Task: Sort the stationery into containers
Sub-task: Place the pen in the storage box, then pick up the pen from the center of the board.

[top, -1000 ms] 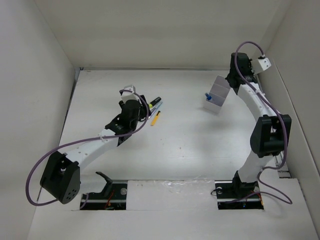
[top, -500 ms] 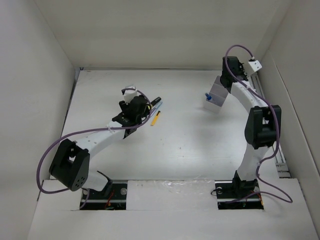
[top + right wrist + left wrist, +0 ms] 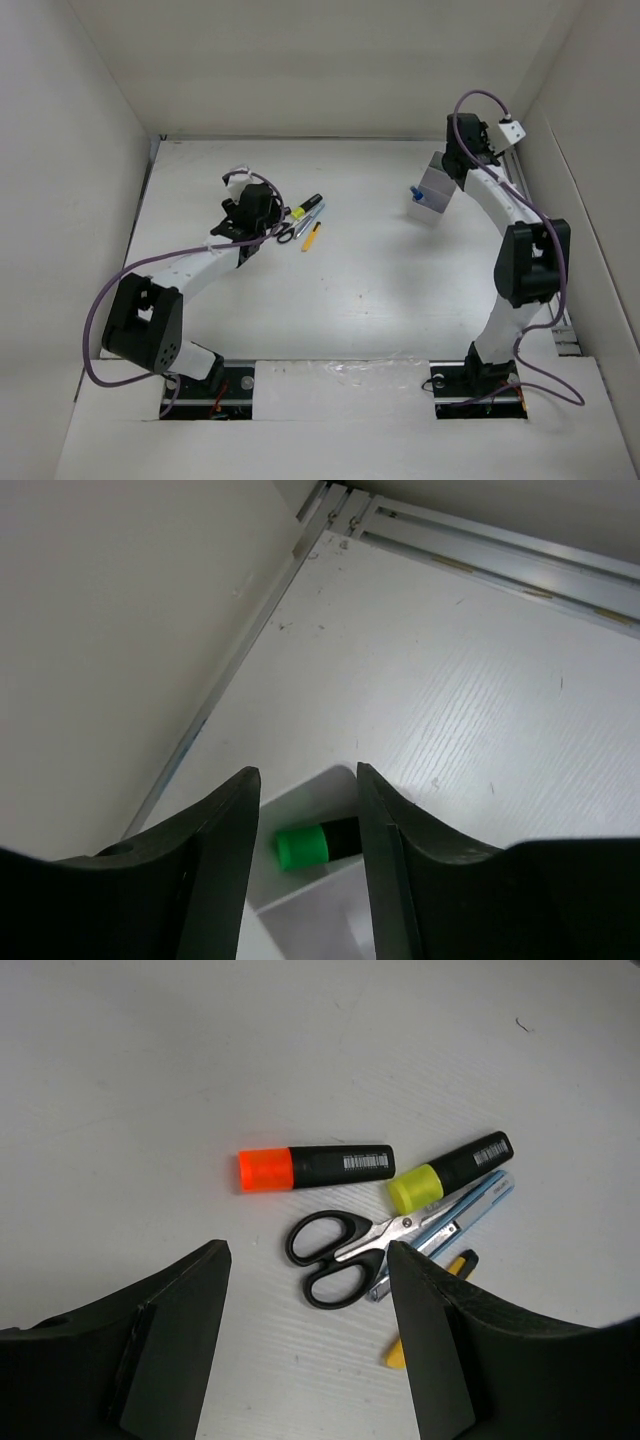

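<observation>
In the left wrist view the stationery lies on the white table: an orange-tipped marker (image 3: pixel 315 1167), a yellow-capped black highlighter (image 3: pixel 450 1170), black-handled scissors (image 3: pixel 340 1247), a silver-blue pen (image 3: pixel 484 1201) and a short yellow stick (image 3: pixel 397 1351). My left gripper (image 3: pixel 307 1260) hovers open just short of the scissors, holding nothing; from above it (image 3: pixel 265 215) stands left of the pile (image 3: pixel 303 215). My right gripper (image 3: pixel 303 780) is open over the white tray (image 3: pixel 305 895). A green-and-black highlighter (image 3: pixel 300 846) lies in the tray's end compartment below the jaws. A blue-capped bottle (image 3: pixel 416 194) sits at the tray (image 3: pixel 437 186).
Side and back walls enclose the table. An aluminium rail (image 3: pixel 480 550) runs along the far wall close behind the tray, and the right wall stands near the right arm (image 3: pixel 525 260). Purple cables loop off both arms.
My right gripper's jaws have spread wider, and the green highlighter now lies loose in the tray. My left arm has swung left, uncovering the scissors and pens.
</observation>
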